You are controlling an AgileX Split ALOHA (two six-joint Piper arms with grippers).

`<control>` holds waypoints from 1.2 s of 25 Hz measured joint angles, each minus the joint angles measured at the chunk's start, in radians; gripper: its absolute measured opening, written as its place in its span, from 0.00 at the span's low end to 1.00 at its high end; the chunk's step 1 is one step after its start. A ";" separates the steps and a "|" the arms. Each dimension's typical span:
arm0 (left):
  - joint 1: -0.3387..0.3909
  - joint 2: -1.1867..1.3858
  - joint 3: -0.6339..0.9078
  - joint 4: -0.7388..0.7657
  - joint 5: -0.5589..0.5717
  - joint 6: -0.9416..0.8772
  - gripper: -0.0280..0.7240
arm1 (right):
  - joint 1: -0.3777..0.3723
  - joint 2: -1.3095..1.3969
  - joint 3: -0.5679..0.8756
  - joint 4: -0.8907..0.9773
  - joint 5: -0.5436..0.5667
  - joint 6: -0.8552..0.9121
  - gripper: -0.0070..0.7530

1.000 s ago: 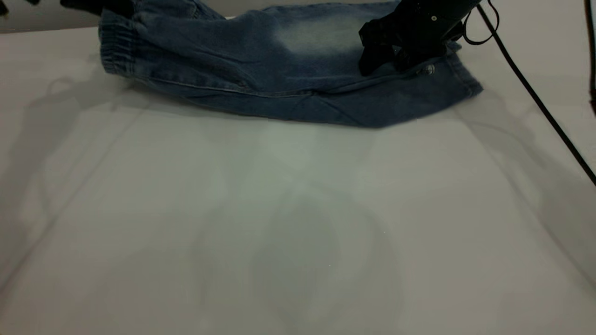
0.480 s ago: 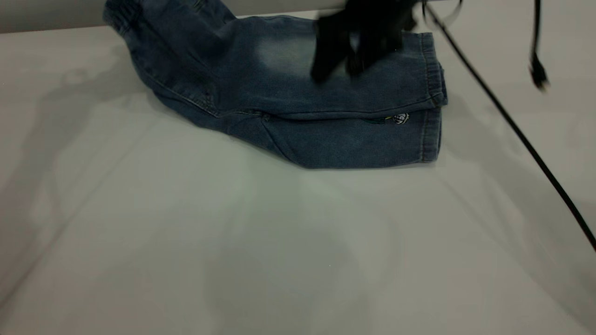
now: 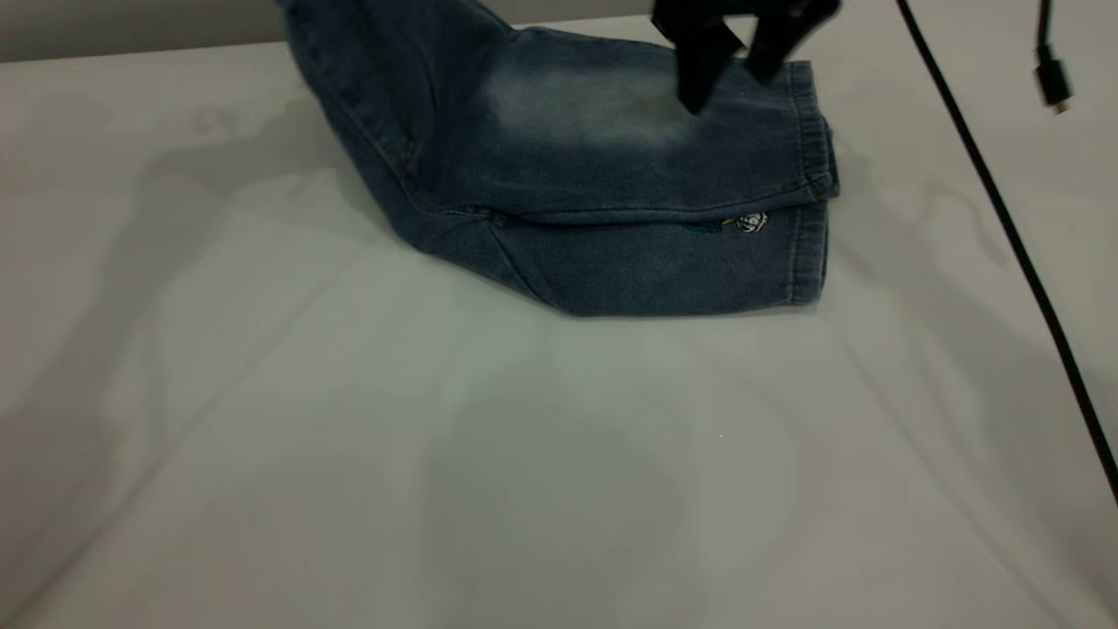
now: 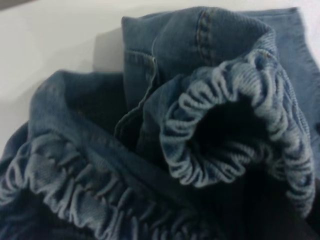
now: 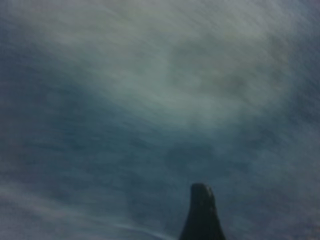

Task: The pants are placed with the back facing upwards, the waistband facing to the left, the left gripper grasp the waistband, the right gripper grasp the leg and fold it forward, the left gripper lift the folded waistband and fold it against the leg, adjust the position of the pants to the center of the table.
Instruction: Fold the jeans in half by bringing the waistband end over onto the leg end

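Note:
The blue denim pants [image 3: 611,262] lie folded lengthwise at the back of the white table [image 3: 524,480], one leg stacked on the other with the hems at the right. The upper leg [image 3: 576,122] shows a pale faded oval, and a bit of embroidery [image 3: 751,223] peeks out beneath it. The waistband end rises steeply out of the exterior view at the top left. In the left wrist view the ruched waistband [image 4: 220,150] is bunched right at the camera; the left gripper's fingers are buried in it. The right gripper [image 3: 727,92] hangs open just above the upper leg near its hem, and one of its fingertips [image 5: 202,212] shows over denim.
A black cable [image 3: 1004,218] runs diagonally across the table's right side. A loose connector [image 3: 1052,83] dangles at the top right. The table's back edge [image 3: 131,48] lies just behind the pants. Bare table stretches across the whole front half.
The right gripper laid the leg forward onto the other leg, let go and now stands open, farther right. The lifted waistband end has moved right and risen higher.

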 joint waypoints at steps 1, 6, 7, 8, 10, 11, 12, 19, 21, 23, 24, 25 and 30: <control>-0.013 0.000 -0.016 0.000 0.002 0.000 0.18 | 0.000 0.008 -0.002 -0.051 0.012 0.030 0.61; -0.074 0.000 -0.081 0.000 0.002 0.000 0.18 | -0.001 0.058 -0.002 -0.200 0.053 0.126 0.61; -0.086 0.000 -0.081 0.000 0.001 0.000 0.18 | -0.001 0.062 -0.002 -0.207 0.043 0.126 0.61; -0.097 0.000 -0.081 0.005 0.002 0.000 0.18 | -0.001 0.068 -0.002 -0.208 0.035 0.126 0.61; -0.116 0.001 -0.081 0.035 0.002 0.000 0.18 | -0.001 0.076 -0.002 -0.180 0.015 0.117 0.61; -0.127 0.002 -0.081 0.051 0.001 0.000 0.18 | -0.001 0.078 -0.002 -0.158 0.007 0.110 0.61; -0.136 0.002 -0.081 0.057 -0.001 0.000 0.18 | -0.001 0.081 -0.002 -0.124 0.003 0.110 0.61; -0.191 0.002 -0.081 0.054 -0.002 0.000 0.18 | -0.001 0.104 -0.002 -0.066 -0.030 0.125 0.61; -0.197 0.002 -0.081 0.053 -0.005 0.000 0.18 | -0.001 0.111 -0.002 -0.061 -0.034 0.124 0.61; -0.198 0.002 -0.081 0.053 -0.005 0.000 0.18 | -0.001 0.117 -0.003 -0.053 -0.038 0.124 0.61; -0.199 0.002 -0.081 0.053 -0.005 0.000 0.18 | -0.001 0.118 -0.003 -0.052 -0.040 0.124 0.61; -0.199 0.002 -0.081 0.053 -0.005 0.000 0.18 | -0.001 0.118 -0.003 -0.051 -0.043 0.124 0.61; -0.199 0.002 -0.081 0.053 -0.005 0.000 0.18 | -0.001 0.117 -0.045 -0.060 -0.022 0.125 0.61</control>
